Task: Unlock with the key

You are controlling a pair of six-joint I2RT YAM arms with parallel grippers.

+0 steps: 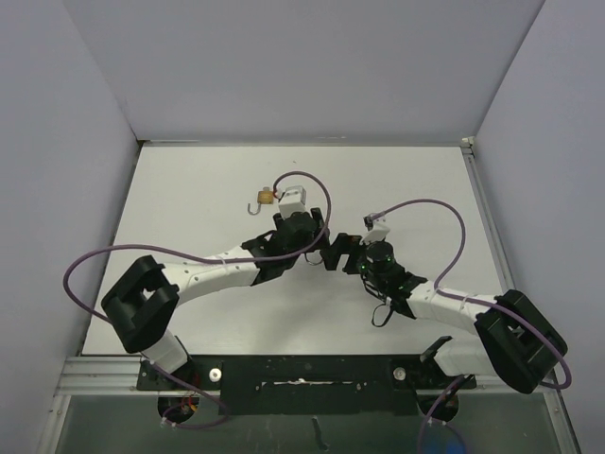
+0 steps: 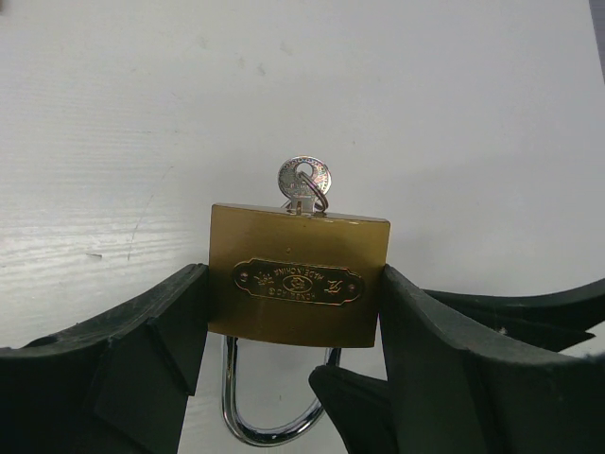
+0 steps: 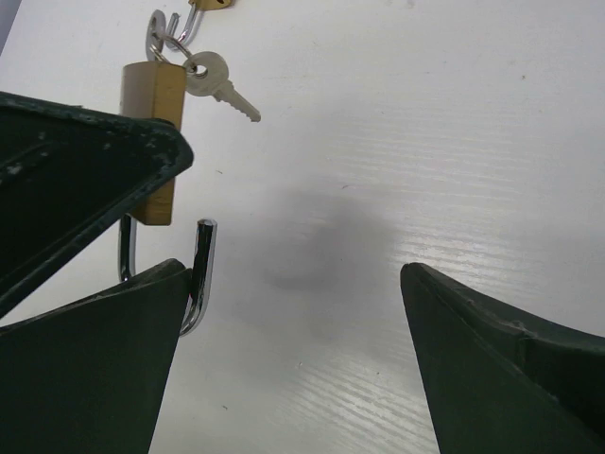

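A brass padlock sits between the black fingers of my left gripper, which is shut on its sides. A silver key with a ring sticks out of the body's far end. The chrome shackle hangs at the near end. In the right wrist view the padlock is at the left, its shackle swung open with the free end bare. A key with its blade showing lies by the body's top. My right gripper is open, its left finger beside the shackle. From above, the two grippers meet and hide the padlock.
A second small brass padlock with an open shackle lies on the white table just behind the left wrist; its edge shows at the top of the right wrist view. Purple cables loop over both arms. Grey walls enclose the table.
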